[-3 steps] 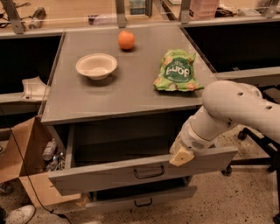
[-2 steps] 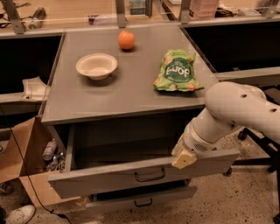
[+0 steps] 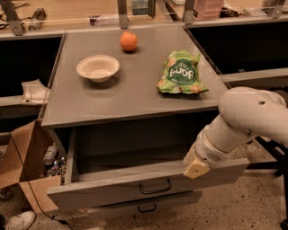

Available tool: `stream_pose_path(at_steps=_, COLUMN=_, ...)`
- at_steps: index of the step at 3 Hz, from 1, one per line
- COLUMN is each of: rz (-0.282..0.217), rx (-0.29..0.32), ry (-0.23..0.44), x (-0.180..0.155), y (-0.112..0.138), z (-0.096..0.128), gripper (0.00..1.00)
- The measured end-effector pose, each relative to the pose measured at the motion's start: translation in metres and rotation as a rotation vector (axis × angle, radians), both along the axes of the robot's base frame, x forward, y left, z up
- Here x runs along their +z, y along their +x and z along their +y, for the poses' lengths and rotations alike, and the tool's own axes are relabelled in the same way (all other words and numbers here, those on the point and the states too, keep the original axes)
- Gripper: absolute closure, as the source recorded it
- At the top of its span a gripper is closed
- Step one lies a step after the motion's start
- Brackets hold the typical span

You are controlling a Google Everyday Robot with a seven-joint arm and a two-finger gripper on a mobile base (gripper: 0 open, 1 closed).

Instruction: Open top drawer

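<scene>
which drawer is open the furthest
The top drawer, directly under the tabletop: its deep inside is exposed, and the hand is at its front's upper edge, right of the handle. The drawer below shows only its front.

A grey metal cabinet (image 3: 135, 105) fills the middle, its flat top catching soft overhead light. Behind it at 12 o'clock runs a pale wooden counter (image 3: 76, 11) with metal uprights (image 3: 122, 13). Dark recesses open at 9 and 2 o'clock. Speckled terrazzo floor (image 3: 252, 211) shows at 5 o'clock. An open cardboard box (image 3: 18, 157) stands at 8 o'clock, a white shoe (image 3: 20, 221) at 7. The gripper (image 3: 196, 168) sits at 4 o'clock, below the cabinet's front edge.
</scene>
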State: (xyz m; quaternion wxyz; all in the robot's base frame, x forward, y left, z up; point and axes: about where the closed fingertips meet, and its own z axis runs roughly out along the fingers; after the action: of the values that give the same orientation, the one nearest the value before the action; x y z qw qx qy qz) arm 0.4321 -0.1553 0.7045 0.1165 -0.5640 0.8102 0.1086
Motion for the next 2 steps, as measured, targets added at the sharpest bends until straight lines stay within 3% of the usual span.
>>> stream_pose_path(at_steps=2, rz=0.038, rx=-0.05, ry=-0.034, x=0.018, y=-0.045, z=-0.029, gripper=1.0)
